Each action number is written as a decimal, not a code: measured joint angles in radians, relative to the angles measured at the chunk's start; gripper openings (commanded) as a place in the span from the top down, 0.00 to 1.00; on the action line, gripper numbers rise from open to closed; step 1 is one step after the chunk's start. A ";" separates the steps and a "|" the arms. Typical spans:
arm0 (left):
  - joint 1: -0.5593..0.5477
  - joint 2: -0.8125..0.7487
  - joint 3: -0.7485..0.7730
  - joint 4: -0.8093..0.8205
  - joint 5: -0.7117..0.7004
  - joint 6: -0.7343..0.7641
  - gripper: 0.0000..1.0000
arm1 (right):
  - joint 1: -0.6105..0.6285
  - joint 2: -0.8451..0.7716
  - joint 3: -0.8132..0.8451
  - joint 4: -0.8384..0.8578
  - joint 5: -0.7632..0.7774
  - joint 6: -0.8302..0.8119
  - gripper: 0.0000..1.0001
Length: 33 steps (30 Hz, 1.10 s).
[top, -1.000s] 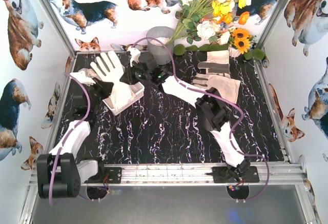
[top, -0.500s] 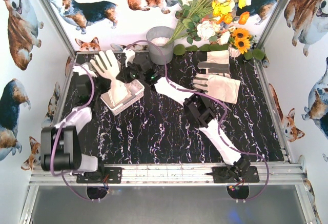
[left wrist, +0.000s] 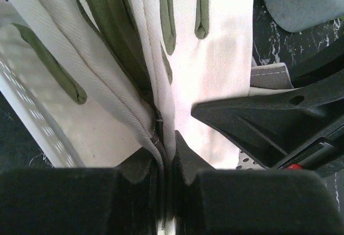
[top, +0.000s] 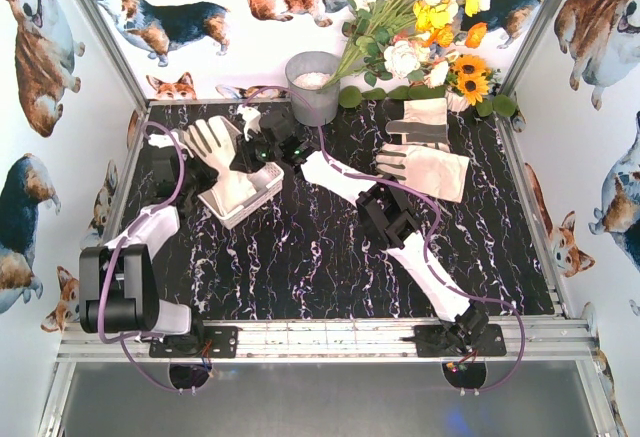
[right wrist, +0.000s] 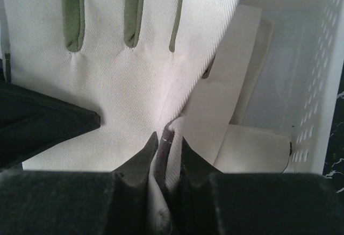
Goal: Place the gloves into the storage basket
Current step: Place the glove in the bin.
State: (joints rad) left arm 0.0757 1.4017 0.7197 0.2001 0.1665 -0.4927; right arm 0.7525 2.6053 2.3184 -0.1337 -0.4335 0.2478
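Tools of both arms meet over the far left corner of the counter point(top: 300, 257) in the top view. The left tool point(top: 188, 157) and the right tool point(top: 258, 147) each grip one side of a cream glove point(top: 214, 142). Its fingers spread toward the far edge and its cuff hangs down into the white basket point(top: 262, 189). Two more gloves point(top: 435, 172) lie flat near the far right corner, well apart from the basket and close to a bunch of flowers point(top: 420, 17). A grey bucket point(top: 312, 87) stands at the far edge.

In the left wrist view, the left tool point(left wrist: 164, 157) is clenched on a fold of the glove point(left wrist: 220, 79), above the basket's perforated wall point(left wrist: 37, 127). The black right tool point(left wrist: 269, 119) is just beside it.

In the right wrist view, the right tool point(right wrist: 167, 146) pinches the edge of the glove point(right wrist: 123, 79) over the basket point(right wrist: 317, 84). More cream fabric point(right wrist: 247, 143) lies folded inside the basket.
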 measured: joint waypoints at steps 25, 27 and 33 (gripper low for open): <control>0.055 -0.122 0.099 -0.345 -0.145 0.175 0.18 | -0.028 0.070 0.095 -0.089 -0.152 -0.117 1.00; 0.094 -0.077 0.106 -0.352 -0.105 0.172 0.18 | -0.028 0.070 0.096 -0.093 -0.171 -0.116 1.00; 0.158 0.045 0.150 -0.361 -0.023 0.177 0.23 | -0.027 0.084 0.119 -0.097 -0.217 -0.096 1.00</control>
State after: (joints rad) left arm 0.2337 1.4467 0.8696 -0.1608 0.1436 -0.3161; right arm 0.7250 2.6892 2.4378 -0.2310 -0.6506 0.1520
